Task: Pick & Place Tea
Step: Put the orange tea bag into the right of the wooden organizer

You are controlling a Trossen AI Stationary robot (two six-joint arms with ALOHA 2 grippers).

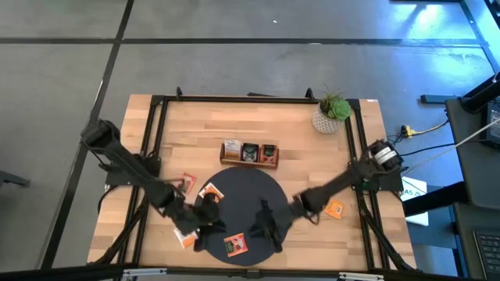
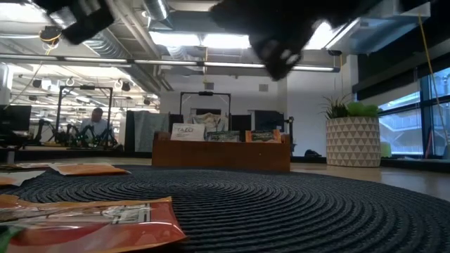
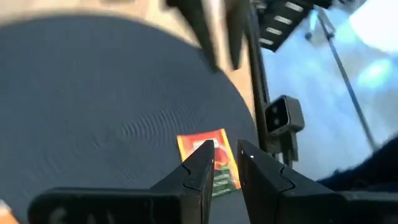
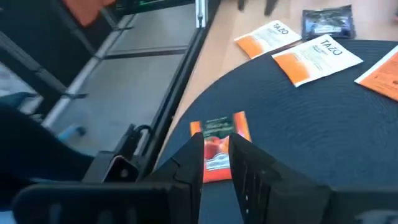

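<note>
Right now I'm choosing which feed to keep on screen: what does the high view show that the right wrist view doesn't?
Only the high view shows the wooden tray, the potted plant, the orange sachet lying off the mat beside the right arm, and the left gripper over the mat. Only the right wrist view shows the white-and-orange Tazo sachet's printing and the narrow gap between the right gripper's fingers. Both show the dark round mat and the orange-red sachet at its near edge.

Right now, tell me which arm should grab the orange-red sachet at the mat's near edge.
Right, probably: the right gripper frames the sachet squarely; the left gripper has it off-centre.
</note>
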